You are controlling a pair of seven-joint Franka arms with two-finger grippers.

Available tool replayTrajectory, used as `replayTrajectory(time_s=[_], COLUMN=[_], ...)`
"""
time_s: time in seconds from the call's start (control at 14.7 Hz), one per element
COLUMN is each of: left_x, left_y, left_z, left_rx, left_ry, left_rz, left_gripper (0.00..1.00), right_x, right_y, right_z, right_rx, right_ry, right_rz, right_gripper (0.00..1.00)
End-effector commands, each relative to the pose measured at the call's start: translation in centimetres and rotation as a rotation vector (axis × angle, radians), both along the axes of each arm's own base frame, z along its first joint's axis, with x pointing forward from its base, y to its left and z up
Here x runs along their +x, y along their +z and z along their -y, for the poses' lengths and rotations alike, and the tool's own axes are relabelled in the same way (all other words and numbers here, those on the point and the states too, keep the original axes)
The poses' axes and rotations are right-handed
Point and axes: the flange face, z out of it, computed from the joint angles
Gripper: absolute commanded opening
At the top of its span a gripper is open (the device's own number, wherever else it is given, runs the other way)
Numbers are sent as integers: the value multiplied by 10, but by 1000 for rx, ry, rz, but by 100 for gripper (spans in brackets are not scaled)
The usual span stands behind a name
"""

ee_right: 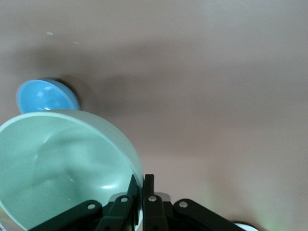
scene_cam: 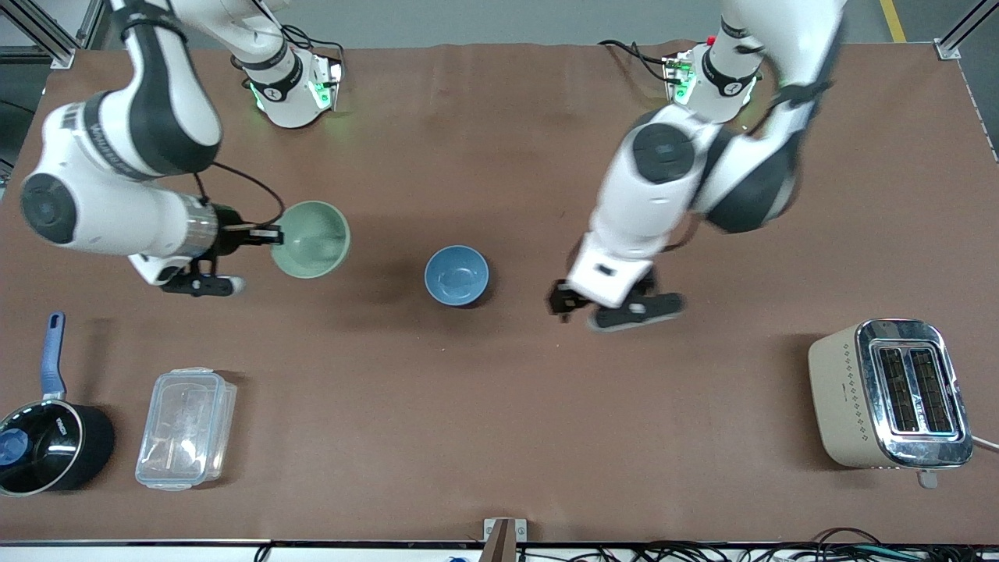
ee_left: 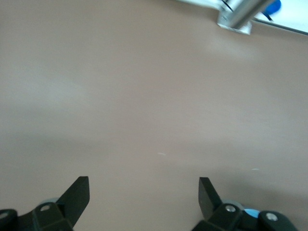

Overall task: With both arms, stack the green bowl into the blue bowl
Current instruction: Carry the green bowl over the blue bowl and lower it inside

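— Starting at the edge nearest the front camera, what sits on the brown table [scene_cam: 499, 437]?

— A black saucepan with a blue handle [scene_cam: 43, 437] is at the right arm's end. Just beside it is a clear plastic box with a lid [scene_cam: 186, 428]. At the left arm's end, well apart from those, stands a cream and shiny metal toaster [scene_cam: 890, 394].

— And farther from the camera?

— The small round sky-blue bowl [scene_cam: 456, 275] sits on the table near the middle, the right way up, with nothing in it. Nothing touches it.

— Where is the left gripper [scene_cam: 616, 308]?

— It hangs over bare table, beside the blue bowl toward the left arm's end. Its two black fingers [ee_left: 77, 195] are spread wide apart and hold nothing.

— Where is the small round pale mint-green bowl [scene_cam: 311, 239]?

— It is up in the air, over the table beside the blue bowl, toward the right arm's end. It is tilted, and the two bowls do not touch.

— What holds it?

— The right gripper [ee_right: 139, 192]. Its jaws are pinched narrow on the bowl's rim, one finger inside and one outside.
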Motion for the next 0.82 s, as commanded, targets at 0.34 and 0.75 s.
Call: replayTrajectory(time_s=[0.34, 0.75], left_x=[-26, -59], left_y=[129, 154], left_z=[-167, -219], left_rx=[118, 100], left_ry=[-205, -320], left_rz=[-29, -147], left_gripper=[100, 100], right_x=[-33, -41], right_y=[-60, -134], right_z=[-165, -196], right_rx=[-26, -52], right_ry=[68, 73], right_rz=[86, 111], right_gripper=[3, 3])
